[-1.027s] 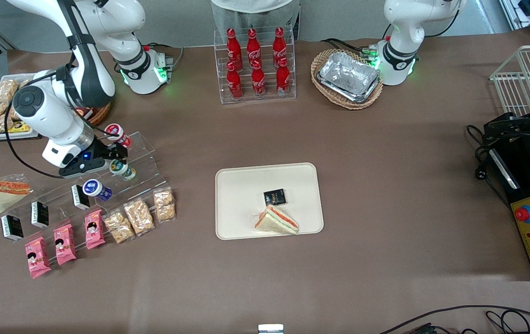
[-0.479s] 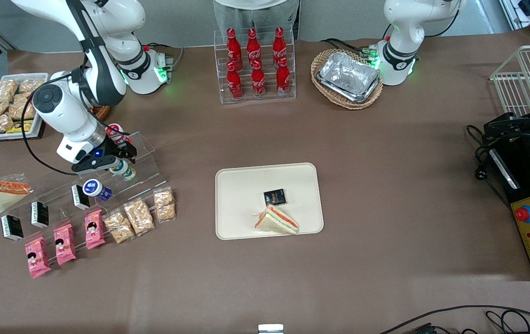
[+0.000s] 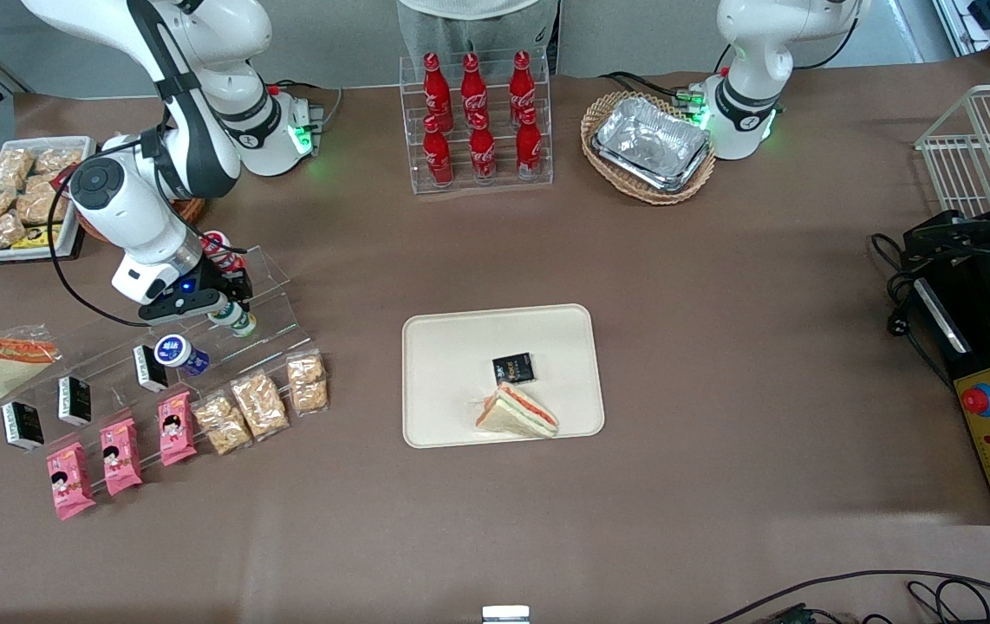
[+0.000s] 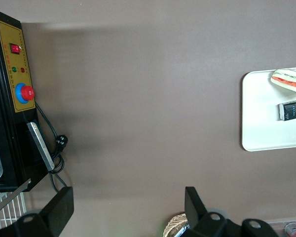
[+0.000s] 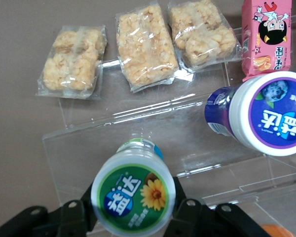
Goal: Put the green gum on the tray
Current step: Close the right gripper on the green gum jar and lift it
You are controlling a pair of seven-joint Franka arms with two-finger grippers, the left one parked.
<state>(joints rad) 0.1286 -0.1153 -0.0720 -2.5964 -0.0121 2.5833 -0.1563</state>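
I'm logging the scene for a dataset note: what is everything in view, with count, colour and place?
Green-labelled gum canister: 1, clear acrylic stand.
Blue-labelled gum canister: 1, stand, nearer the camera.
Cream rectangular tray: 1, mid-table.
Triangular sandwich: 1, on tray.
Black packet: 1, on tray.
Red cola bottles: 6, clear rack.
Pink snack packets: 3, by stand.
Silver foil trays: stack, wicker basket.
Right gripper: black fingers either side of the green gum.

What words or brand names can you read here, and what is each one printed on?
"益达": lid of the green gum, between the gripper fingers.
"益达": lid of the blue gum.
"Face": black packet on the tray.
Cola bottles' script and pink packets' print: too blurred.
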